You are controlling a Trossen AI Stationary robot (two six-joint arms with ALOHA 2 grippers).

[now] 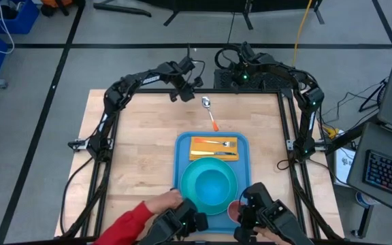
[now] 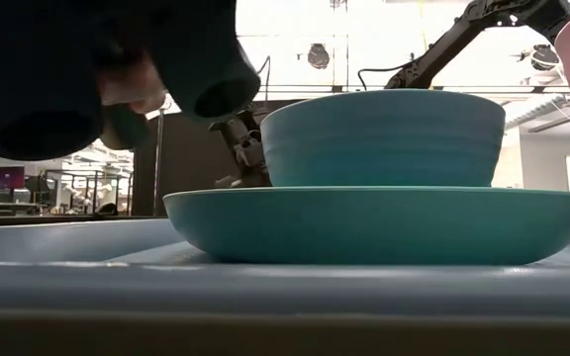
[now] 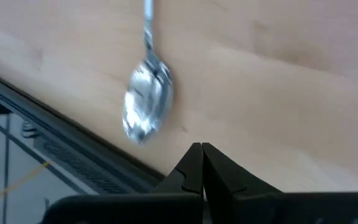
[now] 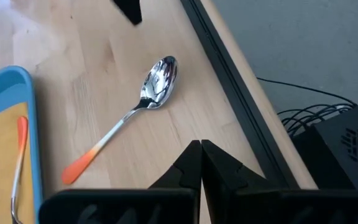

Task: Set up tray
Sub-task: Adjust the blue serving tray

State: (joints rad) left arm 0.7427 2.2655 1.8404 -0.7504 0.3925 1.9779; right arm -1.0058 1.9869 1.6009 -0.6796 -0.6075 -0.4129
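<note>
The light-blue tray (image 1: 185, 151) lies on the wooden table and holds a turquoise plate (image 1: 197, 197) with a bowl (image 1: 214, 184) in it. A yellow napkin (image 1: 203, 141) with a fork (image 1: 220, 143) lies at the tray's far end. Beyond the tray, a spoon (image 1: 209, 112) with an orange handle lies flat on the table (image 4: 157, 84). My left gripper (image 1: 176, 96) hovers shut just left of the spoon's bowl (image 3: 146, 102), near the far edge. My right gripper (image 4: 201, 144) is shut too, above the far edge to the spoon's right.
At the near edge a person's hands (image 1: 165, 202), one in a red sleeve, hold dark devices over the tray's near end. A pink cup (image 1: 233, 210) stands by the plate (image 2: 384, 222). Black frame rails border the table.
</note>
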